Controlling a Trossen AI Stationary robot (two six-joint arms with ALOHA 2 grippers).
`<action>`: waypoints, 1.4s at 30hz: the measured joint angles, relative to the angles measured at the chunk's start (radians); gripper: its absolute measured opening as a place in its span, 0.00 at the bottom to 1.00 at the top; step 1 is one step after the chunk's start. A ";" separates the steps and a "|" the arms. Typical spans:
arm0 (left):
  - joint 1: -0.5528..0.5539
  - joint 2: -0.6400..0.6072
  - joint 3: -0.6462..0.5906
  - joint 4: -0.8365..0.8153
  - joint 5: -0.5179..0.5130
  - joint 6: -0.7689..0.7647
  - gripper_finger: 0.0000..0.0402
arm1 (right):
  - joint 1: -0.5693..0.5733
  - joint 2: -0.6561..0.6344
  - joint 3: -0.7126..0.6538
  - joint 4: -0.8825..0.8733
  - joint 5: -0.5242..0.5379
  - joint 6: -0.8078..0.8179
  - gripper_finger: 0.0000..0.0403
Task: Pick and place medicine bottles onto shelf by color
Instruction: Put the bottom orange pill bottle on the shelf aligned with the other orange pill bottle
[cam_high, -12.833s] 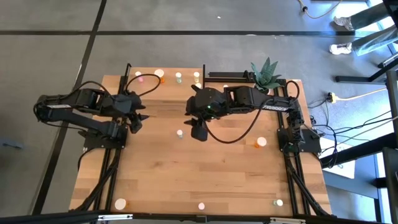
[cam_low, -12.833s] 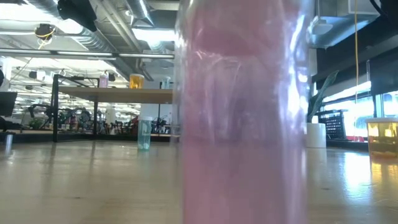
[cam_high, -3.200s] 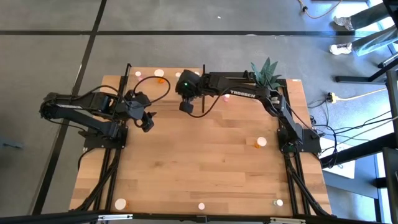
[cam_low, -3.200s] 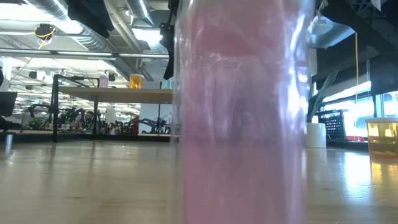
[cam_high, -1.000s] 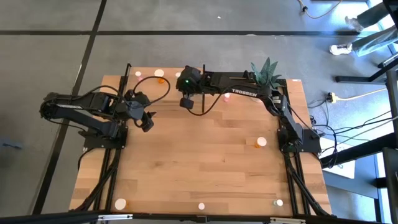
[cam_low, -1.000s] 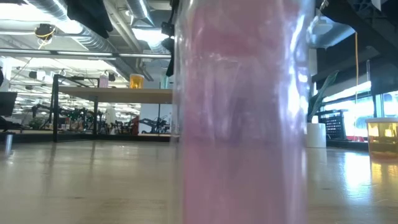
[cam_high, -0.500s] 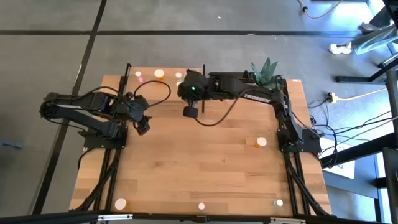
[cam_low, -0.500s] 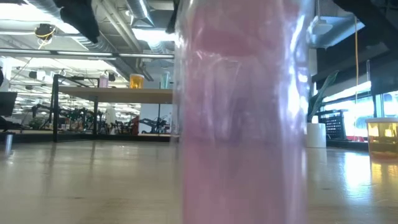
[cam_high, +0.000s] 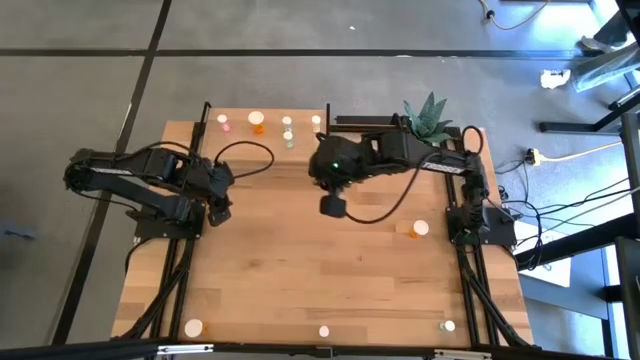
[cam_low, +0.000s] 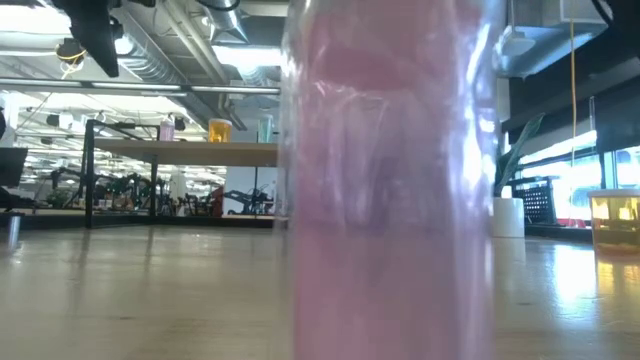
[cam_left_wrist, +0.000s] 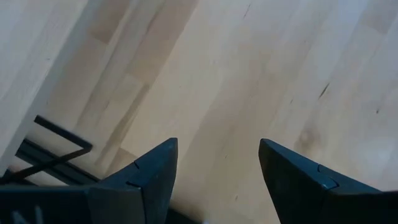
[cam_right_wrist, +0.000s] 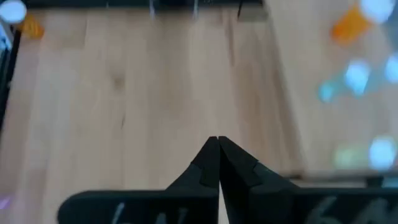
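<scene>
The shelf (cam_high: 240, 137) stands at the table's far edge with medicine bottles on it: a pink one (cam_high: 222, 122), an orange one (cam_high: 257, 120), greenish ones (cam_high: 288, 126) and a yellowish one (cam_high: 317, 122). An orange bottle (cam_high: 417, 229) stands on the table at the right. Others stand by the near edge (cam_high: 193, 327) (cam_high: 323, 331) (cam_high: 447, 325). A pink bottle (cam_low: 390, 180) fills the low view. My right gripper (cam_high: 332, 205) (cam_right_wrist: 217, 146) hangs shut and empty over mid-table. My left gripper (cam_high: 218, 206) (cam_left_wrist: 217, 162) is open over bare wood at the left.
A potted plant (cam_high: 430, 118) stands at the far right corner beside the shelf. Thin black posts (cam_high: 206, 108) rise at the shelf's edges. A black cable (cam_high: 385, 212) loops below the right arm. Bare wood (cam_high: 320, 280) spans the table's middle and near half.
My right gripper has drawn back from over the shelf toward the near edge and a little to the right, now shut; the greenish and yellowish bottles on the shelf now show. My left gripper has shifted slightly toward the near edge, still open.
</scene>
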 joint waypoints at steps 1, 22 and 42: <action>-0.001 0.000 0.000 0.000 0.000 0.000 0.54 | 0.008 -0.004 0.000 -0.030 0.001 0.034 0.01; -0.251 0.000 0.000 -0.038 0.255 -0.113 0.54 | 0.110 -0.009 0.000 -0.202 -0.042 0.244 0.01; -0.691 0.060 0.000 0.270 0.309 -0.372 0.54 | 0.110 -0.009 -0.001 -0.192 -0.159 -0.015 0.01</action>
